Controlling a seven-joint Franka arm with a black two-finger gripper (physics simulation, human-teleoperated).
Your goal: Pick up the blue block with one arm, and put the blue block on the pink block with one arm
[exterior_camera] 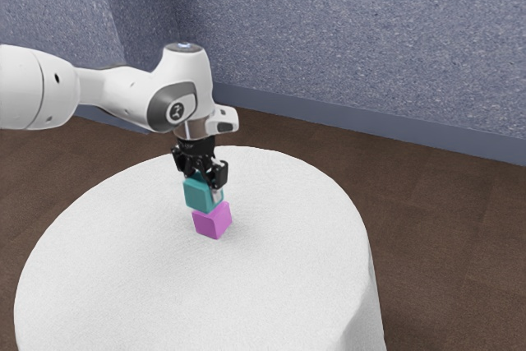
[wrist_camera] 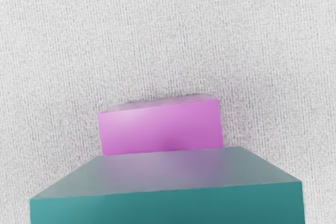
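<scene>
Blue block [exterior_camera: 200, 197] is hanging pinched between the black gripper's [exterior_camera: 204, 184] fingers, directly over the pink block [exterior_camera: 212, 223] on the white round table [exterior_camera: 123, 277]; can't tell if they're touching. Wrist view: it's looming just under the hand, with the pink one peeking out beyond.

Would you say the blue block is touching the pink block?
Cannot tell: the exterior view shows the blue block directly above the pink block, seam unclear.

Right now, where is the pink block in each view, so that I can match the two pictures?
Exterior view: pink block near the middle of the white table, just below the blue block in the gripper.
Wrist view: pink block on the white table, partly hidden by the blue block under the hand.
Shared landmark: the blue block.
</scene>
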